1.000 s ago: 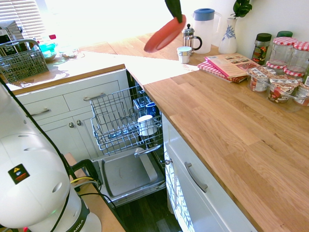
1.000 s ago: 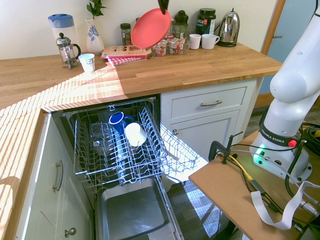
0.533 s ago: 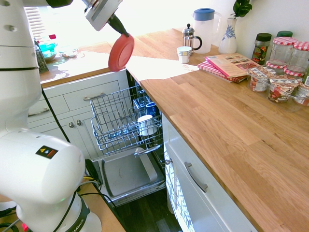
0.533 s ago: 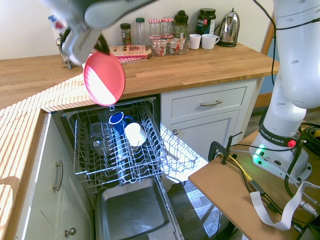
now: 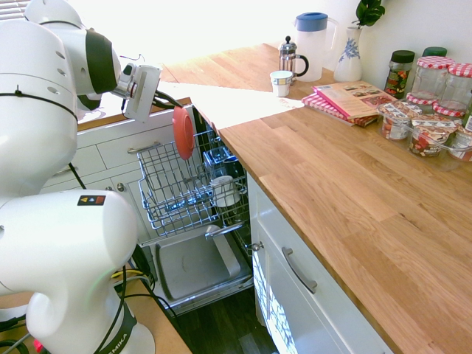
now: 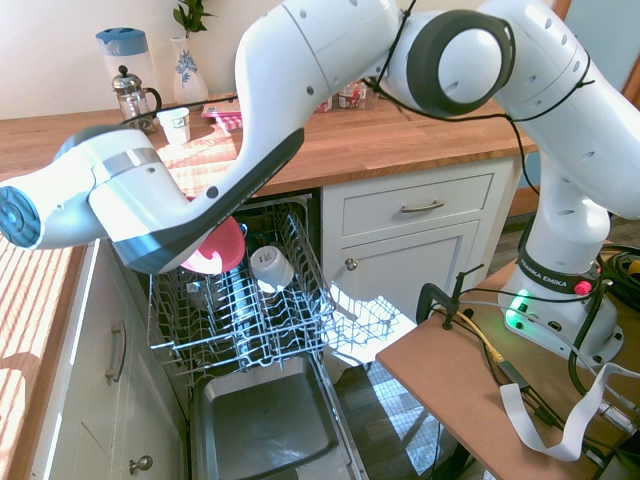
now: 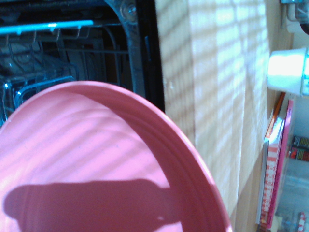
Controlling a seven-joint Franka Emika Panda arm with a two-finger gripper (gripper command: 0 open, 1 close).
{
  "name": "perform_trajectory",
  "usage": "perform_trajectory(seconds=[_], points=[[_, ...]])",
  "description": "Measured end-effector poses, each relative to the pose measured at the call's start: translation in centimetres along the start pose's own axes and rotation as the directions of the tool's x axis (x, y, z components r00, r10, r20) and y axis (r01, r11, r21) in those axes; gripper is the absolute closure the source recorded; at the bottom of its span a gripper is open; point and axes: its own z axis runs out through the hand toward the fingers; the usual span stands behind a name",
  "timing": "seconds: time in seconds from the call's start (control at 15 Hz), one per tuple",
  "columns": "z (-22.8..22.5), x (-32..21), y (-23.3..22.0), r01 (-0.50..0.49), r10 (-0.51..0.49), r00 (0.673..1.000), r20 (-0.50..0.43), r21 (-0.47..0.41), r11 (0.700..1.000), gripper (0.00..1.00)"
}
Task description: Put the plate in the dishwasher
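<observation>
Currently we find the dishwasher [image 5: 193, 221] standing open beneath the wooden worktop [image 5: 354, 184], its door folded down and its wire rack [image 6: 235, 300] drawn out over it, which leaves the rack free to be loaded from above. We note a white cup [image 5: 223, 190] and a blue mug [image 5: 218, 159] already seated in the rack, so the free slots lie on the side nearer the cabinets. We see the white arm reaching across the opening with the plate [image 5: 183, 133] carried on edge, close to upright; in our judgement that attitude suits sliding it between the rack's tines. The plate hangs just above the rack and, as far as we can tell, touches nothing there yet. We record the gripper [image 5: 169, 108] as fully closed on the plate's rim, pinching it at the upper edge.
</observation>
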Motion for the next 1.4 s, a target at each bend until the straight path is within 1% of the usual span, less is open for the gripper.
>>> perform_trajectory(seconds=[0.13, 0.2, 0.47, 0.67, 0.73, 0.8, 0.93, 1.07, 1.2, 1.4], points=[[0.6, -1.4, -2.3, 0.109, -0.110, 0.994, -0.014, -0.046, 0.993, 1.00], [0.6, -1.9, -3.4, 0.142, -0.143, 0.990, -0.014, -0.057, 0.988, 1.00], [1.7, -2.5, -6.4, 0.183, -0.183, 0.983, 0.017, -0.053, 0.982, 1.00], [3.1, -3.7, -8.2, 0.211, -0.206, 0.976, 0.073, -0.068, 0.975, 1.00], [3.4, -4.6, -8.8, 0.228, -0.220, 0.969, 0.111, -0.057, 0.972, 1.00], [3.5, -5.6, -9.3, 0.246, -0.236, 0.961, 0.144, -0.051, 0.968, 0.00], [3.1, -7.2, -10.0, 0.276, -0.262, 0.945, 0.195, -0.045, 0.960, 0.00], [2.1, -7.4, -9.8, 0.297, -0.282, 0.932, 0.226, -0.034, 0.954, 0.00], [2.0, -6.6, -8.8, 0.314, -0.298, 0.913, 0.278, -0.014, 0.949, 0.00], [3.1, -4.8, -6.7, 0.324, -0.309, 0.875, 0.372, 0.023, 0.946, 0.00]])
